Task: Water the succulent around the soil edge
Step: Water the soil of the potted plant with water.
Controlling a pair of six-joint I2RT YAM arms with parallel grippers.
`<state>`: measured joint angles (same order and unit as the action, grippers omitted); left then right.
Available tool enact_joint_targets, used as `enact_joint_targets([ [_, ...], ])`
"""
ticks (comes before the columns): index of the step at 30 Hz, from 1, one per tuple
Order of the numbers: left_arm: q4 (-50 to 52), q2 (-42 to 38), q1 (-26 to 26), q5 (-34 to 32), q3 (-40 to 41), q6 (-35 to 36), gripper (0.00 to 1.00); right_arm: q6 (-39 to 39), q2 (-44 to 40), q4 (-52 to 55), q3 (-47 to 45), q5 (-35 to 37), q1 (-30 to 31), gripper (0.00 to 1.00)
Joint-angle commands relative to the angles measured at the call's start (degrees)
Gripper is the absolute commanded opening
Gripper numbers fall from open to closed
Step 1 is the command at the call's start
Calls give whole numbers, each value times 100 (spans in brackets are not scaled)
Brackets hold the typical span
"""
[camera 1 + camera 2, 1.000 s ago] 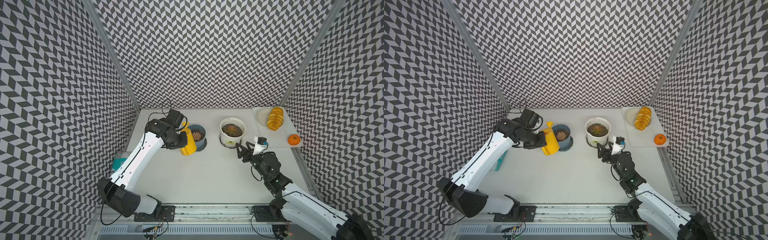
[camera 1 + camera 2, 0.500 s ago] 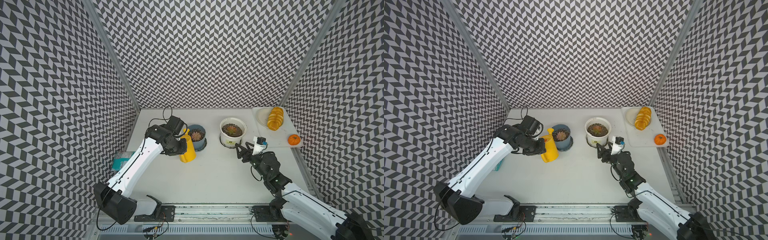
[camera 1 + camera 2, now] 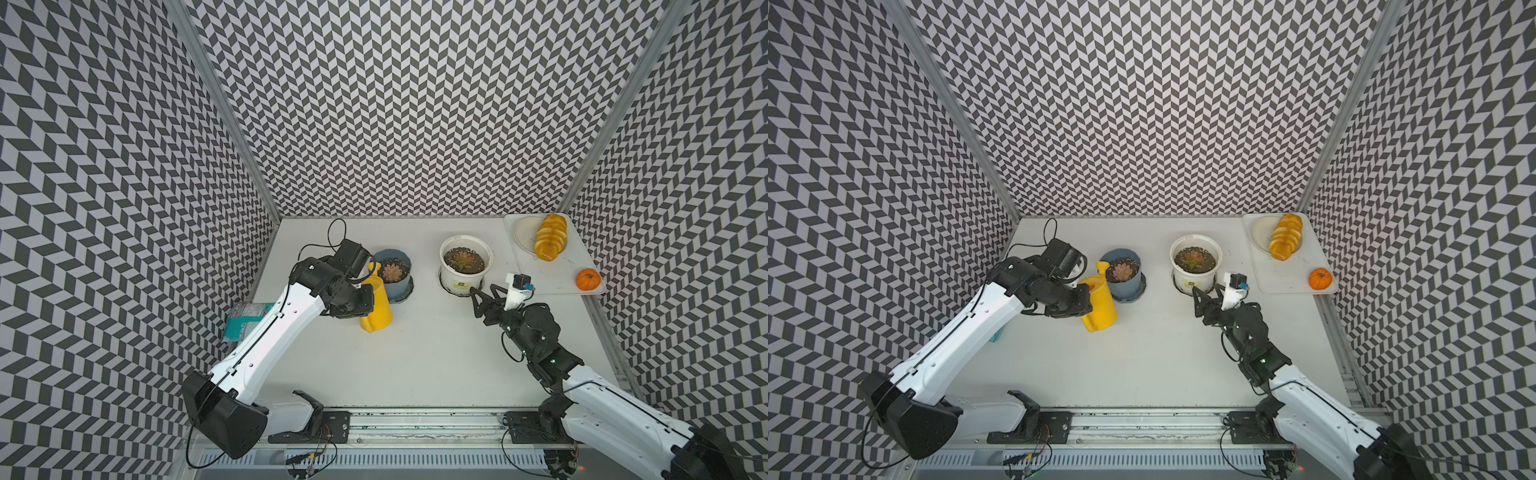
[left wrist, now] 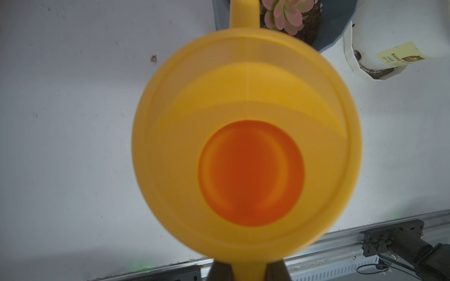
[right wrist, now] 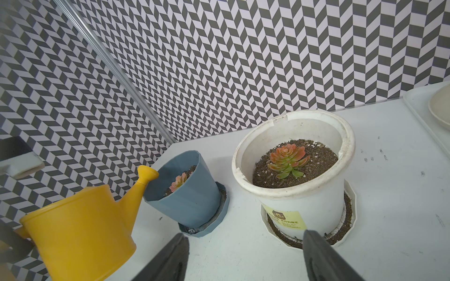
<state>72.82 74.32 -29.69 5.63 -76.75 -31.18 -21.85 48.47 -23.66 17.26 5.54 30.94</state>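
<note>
My left gripper [image 3: 360,301] [image 4: 248,270] is shut on the handle of a yellow watering can [image 3: 376,307] [image 3: 1098,305] [image 5: 80,226]. The can is nearly upright, and the left wrist view looks straight down into it [image 4: 246,136]. Its spout stands just beside the rim of a blue pot [image 3: 397,287] [image 5: 187,202] holding a pink succulent [image 3: 392,271] [image 4: 287,14]. To the right, a white pot [image 3: 461,282] [image 5: 304,206] holds a red-green succulent [image 3: 463,262] [image 5: 288,158]. My right gripper [image 3: 483,291] [image 5: 243,243] is open and empty, in front of the white pot.
A white tray [image 3: 557,282] at the back right carries a plate [image 3: 523,235], a bread loaf [image 3: 550,237] and a small orange pumpkin [image 3: 588,279]. A teal packet [image 3: 245,320] lies by the left wall. Both pots stand on saucers.
The left arm has drawn the watering can back a little toward the front and lowered it slightly. The right arm has not moved.
</note>
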Motion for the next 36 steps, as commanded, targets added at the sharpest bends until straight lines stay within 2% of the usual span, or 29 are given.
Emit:
enact_joint_targets([
  [1, -135, -151, -149, -20, 86, -25, 0, 78, 31, -288, 59, -49, -18, 77],
  [36, -296, -609, -691, -116, 553, -327, 0, 125, 33, -341, 41, -149, -18, 77],
])
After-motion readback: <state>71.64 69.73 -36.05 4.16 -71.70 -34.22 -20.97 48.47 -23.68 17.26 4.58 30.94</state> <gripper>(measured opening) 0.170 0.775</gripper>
